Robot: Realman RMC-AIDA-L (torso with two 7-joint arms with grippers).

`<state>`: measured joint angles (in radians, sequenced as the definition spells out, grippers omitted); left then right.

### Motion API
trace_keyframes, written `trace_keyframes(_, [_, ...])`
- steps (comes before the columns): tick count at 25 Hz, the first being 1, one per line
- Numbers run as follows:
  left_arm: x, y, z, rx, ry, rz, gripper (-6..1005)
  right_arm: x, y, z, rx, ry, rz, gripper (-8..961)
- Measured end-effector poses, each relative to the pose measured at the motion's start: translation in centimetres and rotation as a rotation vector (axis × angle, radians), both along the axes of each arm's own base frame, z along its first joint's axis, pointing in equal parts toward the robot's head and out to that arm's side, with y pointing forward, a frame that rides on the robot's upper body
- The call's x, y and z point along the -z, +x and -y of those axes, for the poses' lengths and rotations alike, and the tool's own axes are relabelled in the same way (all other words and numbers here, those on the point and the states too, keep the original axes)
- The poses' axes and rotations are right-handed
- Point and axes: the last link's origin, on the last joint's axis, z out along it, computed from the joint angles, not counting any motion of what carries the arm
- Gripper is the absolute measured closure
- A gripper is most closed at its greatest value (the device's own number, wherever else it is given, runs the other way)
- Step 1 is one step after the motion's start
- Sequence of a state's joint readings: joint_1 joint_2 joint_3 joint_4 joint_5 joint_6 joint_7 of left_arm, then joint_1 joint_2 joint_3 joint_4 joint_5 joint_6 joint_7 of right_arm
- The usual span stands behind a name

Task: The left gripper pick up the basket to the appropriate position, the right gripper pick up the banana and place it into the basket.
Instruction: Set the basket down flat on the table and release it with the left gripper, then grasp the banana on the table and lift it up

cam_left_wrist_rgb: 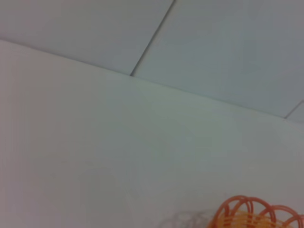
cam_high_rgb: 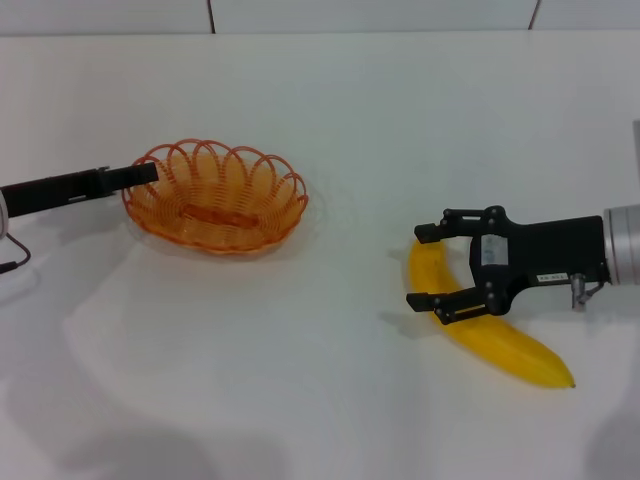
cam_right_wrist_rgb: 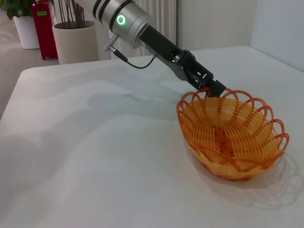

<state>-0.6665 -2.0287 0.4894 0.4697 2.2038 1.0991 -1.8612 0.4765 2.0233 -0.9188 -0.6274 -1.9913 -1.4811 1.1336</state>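
Right pincer [cam_high_rgb: 436, 268], fingers apart, straddles the banana [cam_high_rgb: 487, 331] lying on the white bench [cam_high_rgb: 330, 130]; left pincer [cam_right_wrist_rgb: 213, 88] meets the orange basket's [cam_high_rgb: 216, 197] rim well apart, its finger state unclear

Basket [cam_high_rgb: 215, 197]: orange wire, looped scalloped rim, woven ribbed pattern inside. Banana [cam_high_rgb: 492, 340]: plain bright yellow, unspotted. Right gripper [cam_high_rgb: 428, 267]: black, small white label, silver-grey wrist. Left gripper [cam_high_rgb: 150, 173]: black; green ring light on silver arm joint. Table [cam_high_rgb: 320, 400]: plain white.
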Motion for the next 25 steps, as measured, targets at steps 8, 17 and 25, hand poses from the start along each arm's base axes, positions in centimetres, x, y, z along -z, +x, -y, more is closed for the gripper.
trace_keyframes(8, [-1.3, -0.3, 0.4, 0.046, 0.053, 0.011, 411, -0.1, 0.2, 0.1, 0.01, 0.007, -0.003, 64])
trace_keyframes(17, [-3.8, 0.4, 0.8, 0.191, 0.107, -0.028, 399, -0.1, 0.2, 0.1, 0.011, 0.009, -0.006, 64])
trace_keyframes(25, [-3.8, 0.8, 2.1, 0.42, 0.1, -0.135, 403, 0.1, -0.1, -0.5, 0.019, 0.045, -0.016, 65])
